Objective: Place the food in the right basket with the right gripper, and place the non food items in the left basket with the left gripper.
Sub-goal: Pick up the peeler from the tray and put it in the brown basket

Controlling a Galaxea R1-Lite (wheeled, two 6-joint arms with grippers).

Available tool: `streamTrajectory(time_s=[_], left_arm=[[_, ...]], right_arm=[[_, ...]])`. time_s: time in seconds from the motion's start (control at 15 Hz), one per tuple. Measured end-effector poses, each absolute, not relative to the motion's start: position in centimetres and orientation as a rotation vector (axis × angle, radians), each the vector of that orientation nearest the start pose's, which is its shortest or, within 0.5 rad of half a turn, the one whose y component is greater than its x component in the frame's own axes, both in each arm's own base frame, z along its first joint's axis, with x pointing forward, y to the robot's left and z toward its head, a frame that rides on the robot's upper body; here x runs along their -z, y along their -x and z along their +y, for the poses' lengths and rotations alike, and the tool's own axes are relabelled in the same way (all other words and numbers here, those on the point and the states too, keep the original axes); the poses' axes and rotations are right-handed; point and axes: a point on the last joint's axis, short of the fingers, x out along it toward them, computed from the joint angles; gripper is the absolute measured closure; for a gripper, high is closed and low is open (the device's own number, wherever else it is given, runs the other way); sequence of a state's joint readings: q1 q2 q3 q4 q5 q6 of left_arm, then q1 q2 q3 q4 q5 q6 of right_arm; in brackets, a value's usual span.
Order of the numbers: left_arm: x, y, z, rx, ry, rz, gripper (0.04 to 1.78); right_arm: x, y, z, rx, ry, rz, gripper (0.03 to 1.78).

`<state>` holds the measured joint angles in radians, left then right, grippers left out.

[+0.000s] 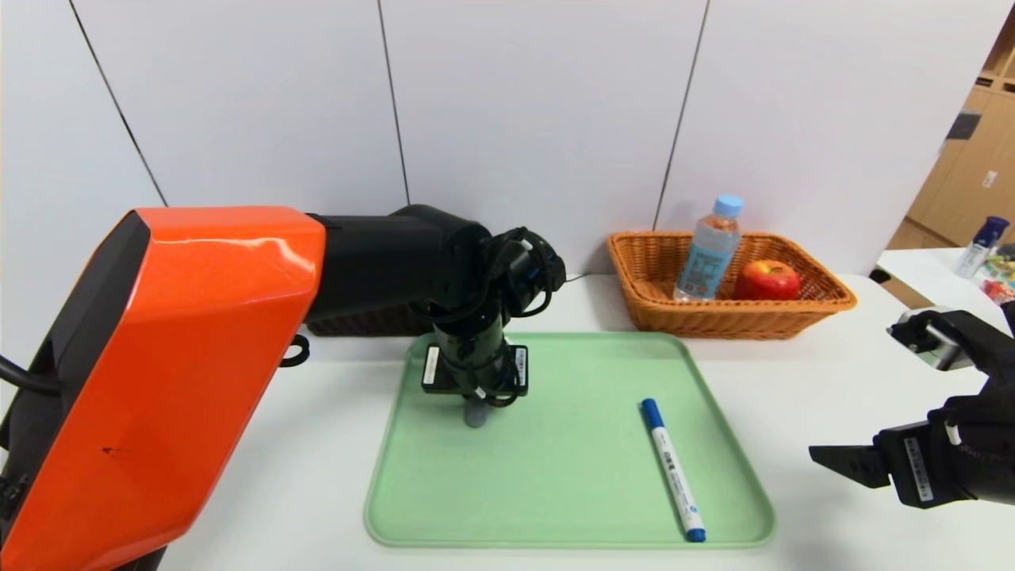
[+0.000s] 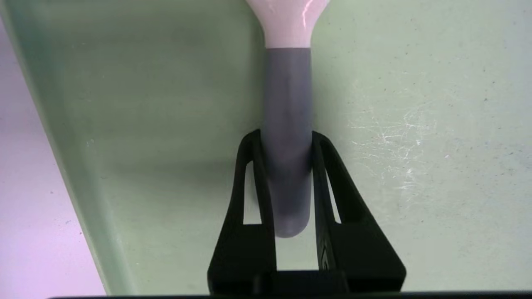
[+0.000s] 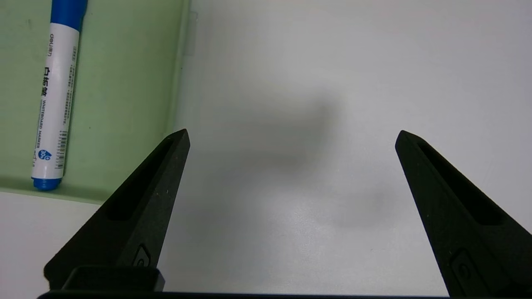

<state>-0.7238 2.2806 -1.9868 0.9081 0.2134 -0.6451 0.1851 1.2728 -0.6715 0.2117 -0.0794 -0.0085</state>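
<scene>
On the green tray (image 1: 555,492) my left gripper (image 1: 476,400) points straight down, shut on the grey handle of the white-headed peeler (image 2: 286,124). In the left wrist view both fingers (image 2: 254,166) press the handle's sides, and the peeler lies flat on the tray (image 2: 415,83). A blue-capped white marker (image 1: 672,469) lies on the tray's right side. The orange-tan right basket (image 1: 714,325) holds the upright bottle (image 1: 708,252) and the red apple (image 1: 767,280). The dark left basket (image 1: 357,321) is mostly hidden behind my left arm. My right gripper (image 1: 840,464) hovers open over the bare table, right of the tray, beside the marker (image 3: 54,95).
My left arm's orange section (image 1: 158,381) fills the left foreground. The tray's right rim (image 3: 178,83) runs close to my right gripper's (image 3: 291,133) inner finger. A second white table with small items (image 1: 987,254) stands at the far right.
</scene>
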Motion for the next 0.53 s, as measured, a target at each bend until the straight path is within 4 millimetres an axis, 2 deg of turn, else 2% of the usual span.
streamTrajectory(time_s=[0.33, 0.53], left_arm=[[-16.1, -31.5, -27.3, 0.094, 0.018, 1.156, 1.53], [-18.1, -30.4, -27.4, 0.211, 0.064, 1.166, 1.53]], right_arm=[[-17.5, -16.5, 3.1, -0.112, 0.118, 0.807, 0.10], [-17.4, -16.5, 3.1, -0.115, 0.118, 0.811, 0.10]])
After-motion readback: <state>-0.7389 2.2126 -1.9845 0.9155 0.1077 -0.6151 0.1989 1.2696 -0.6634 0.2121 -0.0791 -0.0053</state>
